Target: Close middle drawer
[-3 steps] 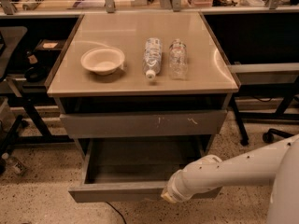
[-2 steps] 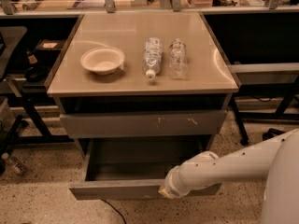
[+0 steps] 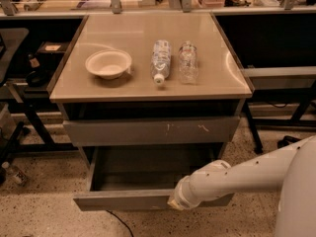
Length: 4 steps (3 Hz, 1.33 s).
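Note:
The middle drawer (image 3: 123, 199) of the cabinet is pulled out. It is wide and grey, with a plain front panel, and its inner tray (image 3: 143, 169) holds nothing. Above it is a grey drawer front with small white scratch marks (image 3: 148, 131), pushed in. My white arm (image 3: 237, 174) reaches in from the lower right. My gripper (image 3: 174, 204) is at the open drawer's front panel, right of its middle, against its top edge.
On the cabinet top (image 3: 123, 36) sit a white bowl (image 3: 108, 63), a plastic bottle lying on its side (image 3: 160, 60) and an upright clear bottle (image 3: 188, 61). Black desks and table legs flank the cabinet on both sides. A small bottle (image 3: 12, 173) lies on the floor at left.
The end of my arm has shifted a little to the left along the drawer's front panel. The drawer is still pulled out about as far.

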{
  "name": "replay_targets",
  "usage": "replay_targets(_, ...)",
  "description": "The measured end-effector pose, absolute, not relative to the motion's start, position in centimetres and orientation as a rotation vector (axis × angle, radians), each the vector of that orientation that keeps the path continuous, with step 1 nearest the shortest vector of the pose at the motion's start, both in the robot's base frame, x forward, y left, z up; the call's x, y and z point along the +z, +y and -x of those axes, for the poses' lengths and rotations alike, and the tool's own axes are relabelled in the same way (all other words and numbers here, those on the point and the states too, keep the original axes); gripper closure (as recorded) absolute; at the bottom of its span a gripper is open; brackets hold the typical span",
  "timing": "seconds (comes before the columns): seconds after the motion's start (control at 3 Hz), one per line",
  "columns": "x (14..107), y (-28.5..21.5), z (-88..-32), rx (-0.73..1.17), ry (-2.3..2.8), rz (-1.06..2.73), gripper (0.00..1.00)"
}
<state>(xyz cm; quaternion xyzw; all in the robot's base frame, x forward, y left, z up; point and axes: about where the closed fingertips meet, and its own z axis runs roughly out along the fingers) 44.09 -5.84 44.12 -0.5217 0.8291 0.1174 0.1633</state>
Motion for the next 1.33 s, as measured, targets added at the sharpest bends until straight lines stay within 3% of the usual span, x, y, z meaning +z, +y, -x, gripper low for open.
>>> replay_targets(0.67, 44.12, -5.84, -44.09, 0.335, 2.364, 1.488, 0.12)
replay_targets(1.0, 44.11, -5.84, -44.08, 0.335, 2.364, 1.488, 0.00)
replay_targets(1.33, 44.11, -5.83, -44.08, 0.335, 2.364, 1.488, 0.00)
